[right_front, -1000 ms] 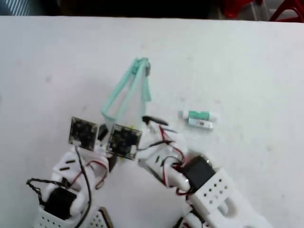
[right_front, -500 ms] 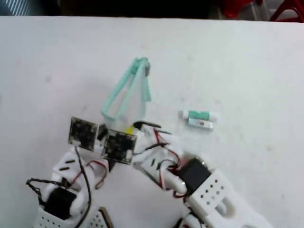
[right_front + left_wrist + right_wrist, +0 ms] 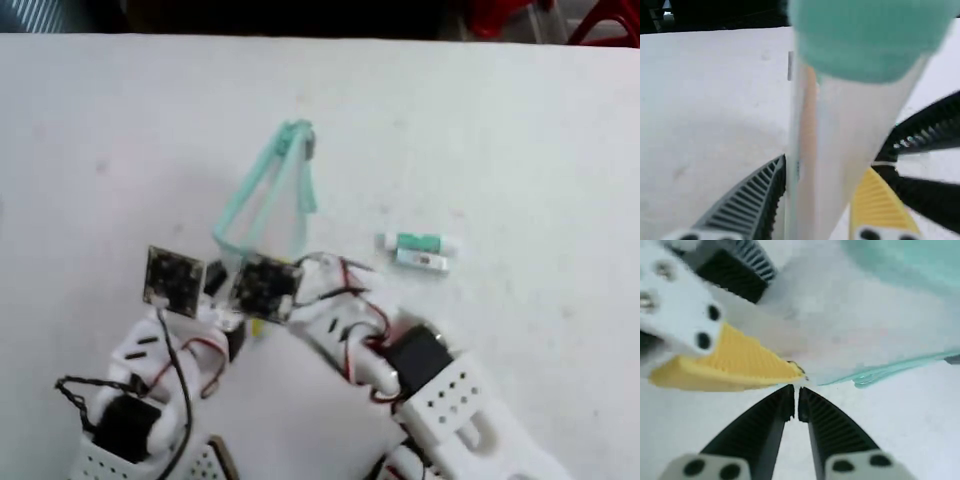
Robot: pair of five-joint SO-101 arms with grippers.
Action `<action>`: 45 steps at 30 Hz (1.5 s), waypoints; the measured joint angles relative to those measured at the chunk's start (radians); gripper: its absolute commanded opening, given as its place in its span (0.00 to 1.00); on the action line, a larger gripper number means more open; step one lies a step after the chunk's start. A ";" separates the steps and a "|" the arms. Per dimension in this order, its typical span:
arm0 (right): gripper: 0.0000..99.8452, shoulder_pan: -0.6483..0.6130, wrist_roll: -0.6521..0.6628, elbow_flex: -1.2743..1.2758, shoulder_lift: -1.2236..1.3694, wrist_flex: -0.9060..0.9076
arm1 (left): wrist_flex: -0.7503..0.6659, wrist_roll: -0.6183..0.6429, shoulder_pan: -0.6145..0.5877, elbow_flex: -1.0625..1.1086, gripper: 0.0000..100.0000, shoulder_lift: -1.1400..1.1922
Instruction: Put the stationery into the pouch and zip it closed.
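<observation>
Near the middle of the counter the clear, teal-trimmed pouch is clamped at its near end by the left tool, the right tool pinched almost tight on that same edge, while two small stationery pieces lie apart, toward the right edge.

- A big white table takes up most of the high view.
- Its top is plain and bright, with a few faint grey smudges.
- The light on it is even, and the shadows are soft.
- Behind the far edge of the table runs a dark strip.
- At the far right, something red sits behind the table; I cannot tell what it is.
- At the far left is a small patch of thin blue and white stripes.
</observation>
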 measured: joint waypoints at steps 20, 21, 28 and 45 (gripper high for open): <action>0.30 0.003 0.040 0.000 0.000 0.141 | 0.000 -0.005 0.000 0.000 0.21 0.000; 0.28 -0.014 0.040 0.000 0.000 0.146 | 0.000 -0.005 0.000 0.000 0.21 0.000; 0.27 -0.066 0.040 0.000 0.000 0.130 | 0.000 -0.005 0.000 0.000 0.21 0.000; 0.07 -0.095 0.040 -0.005 0.094 0.051 | 0.000 -0.005 0.000 0.000 0.21 0.000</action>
